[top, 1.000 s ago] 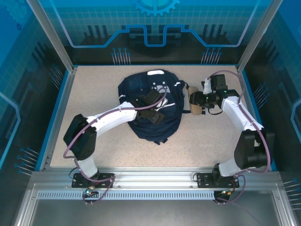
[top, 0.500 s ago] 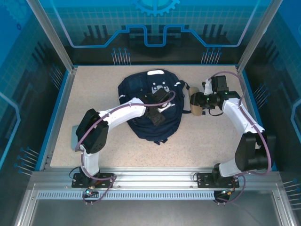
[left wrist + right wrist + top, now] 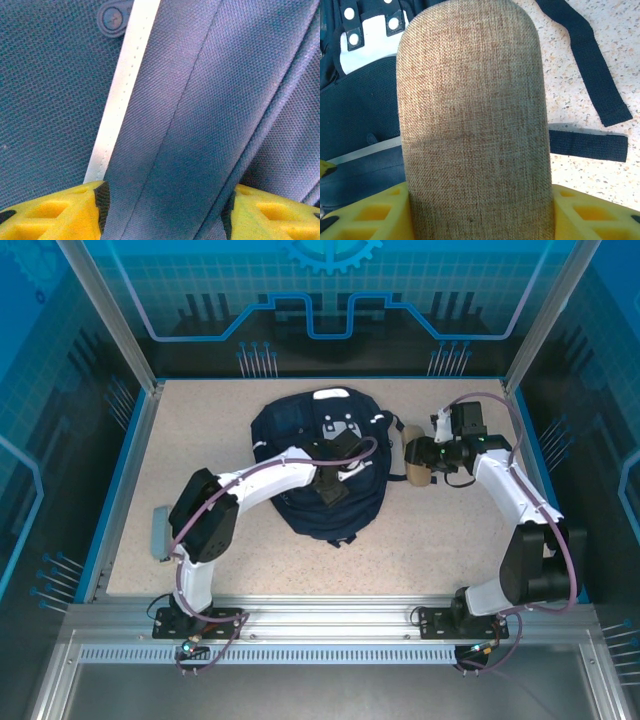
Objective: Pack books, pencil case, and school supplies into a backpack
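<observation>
Pencil case (image 3: 472, 125), seemingly within right gripper (image 3: 480, 212)

Backpack mid-table, pencil case at its right side.

The backpack (image 3: 320, 465) lay at the middle of the table (image 3: 430, 540). The left end effector (image 3: 333, 480) sat on top of it, with a fold of its fabric between the fingers (image 3: 55, 215). The pencil case (image 3: 412, 460) was just beside the backpack's right edge, gripped between the fingers of the right end effector (image 3: 425, 455). In the right wrist view, two straps (image 3: 592, 60) lay on the table to the case's right. A flat object (image 3: 160, 532) lay near the table's left edge, well apart from the backpack.
</observation>
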Robot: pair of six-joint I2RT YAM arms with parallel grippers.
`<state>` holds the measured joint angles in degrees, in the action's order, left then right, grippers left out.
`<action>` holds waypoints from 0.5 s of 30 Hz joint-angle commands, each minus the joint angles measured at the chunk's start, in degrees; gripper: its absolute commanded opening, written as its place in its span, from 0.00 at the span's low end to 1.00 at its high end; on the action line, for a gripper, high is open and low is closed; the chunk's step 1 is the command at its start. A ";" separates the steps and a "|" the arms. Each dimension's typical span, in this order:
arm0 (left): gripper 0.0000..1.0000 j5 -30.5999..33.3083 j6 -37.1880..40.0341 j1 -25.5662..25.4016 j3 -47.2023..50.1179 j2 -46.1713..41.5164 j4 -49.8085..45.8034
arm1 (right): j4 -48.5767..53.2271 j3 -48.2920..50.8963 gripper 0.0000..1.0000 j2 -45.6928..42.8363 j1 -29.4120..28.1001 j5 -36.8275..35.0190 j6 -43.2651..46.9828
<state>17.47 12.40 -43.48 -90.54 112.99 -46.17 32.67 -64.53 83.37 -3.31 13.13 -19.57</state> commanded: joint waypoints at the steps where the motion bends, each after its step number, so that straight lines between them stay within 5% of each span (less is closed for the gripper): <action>1: 0.56 4.80 0.62 -0.11 -1.92 1.44 -1.09 | -0.99 0.62 0.53 -2.15 0.72 1.46 -0.88; 9: 0.17 14.74 0.40 -1.43 -0.31 -4.88 5.10 | -0.40 0.72 0.54 -3.71 0.94 2.19 -1.21; 15: 0.02 18.39 -1.97 -1.74 3.16 -15.96 14.97 | -0.33 1.59 0.54 -5.63 -0.32 6.01 -2.66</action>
<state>30.09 13.19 -45.34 -88.20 105.12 -39.29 32.45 -64.18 80.20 -3.22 15.66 -20.84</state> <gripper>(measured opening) 0.071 0.573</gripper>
